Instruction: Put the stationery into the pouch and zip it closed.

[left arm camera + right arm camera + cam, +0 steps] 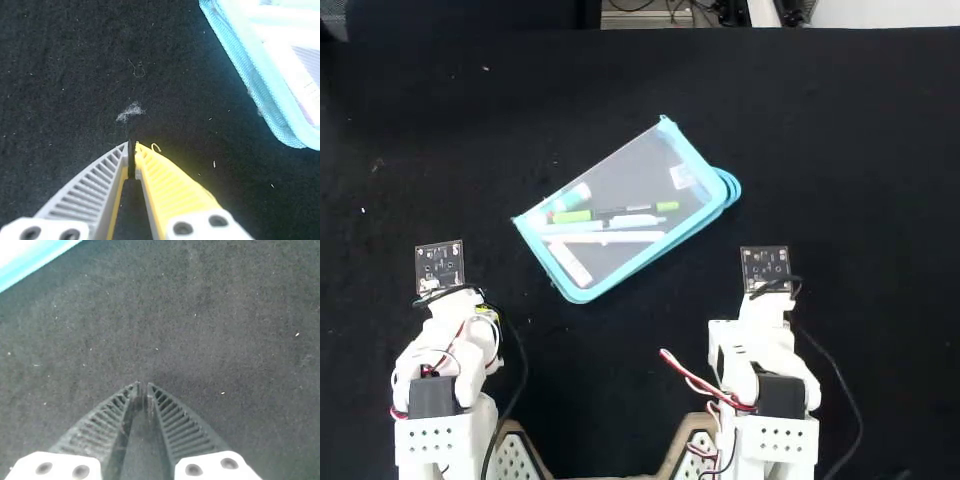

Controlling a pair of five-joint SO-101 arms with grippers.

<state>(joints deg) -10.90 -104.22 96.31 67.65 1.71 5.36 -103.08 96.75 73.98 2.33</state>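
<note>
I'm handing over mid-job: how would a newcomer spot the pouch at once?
Start from the black table. The pouch lies flat and tilted near its middle. Its turquoise edge and clear face, with pens showing inside, set it apart.

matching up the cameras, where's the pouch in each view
high view: pouch lies tilted near the picture's centre.
left wrist view: its teal border sits beyond the left gripper.
right wrist view: the teal border is a sliver at the frame's edge.
shared landmark: that teal border.
</note>
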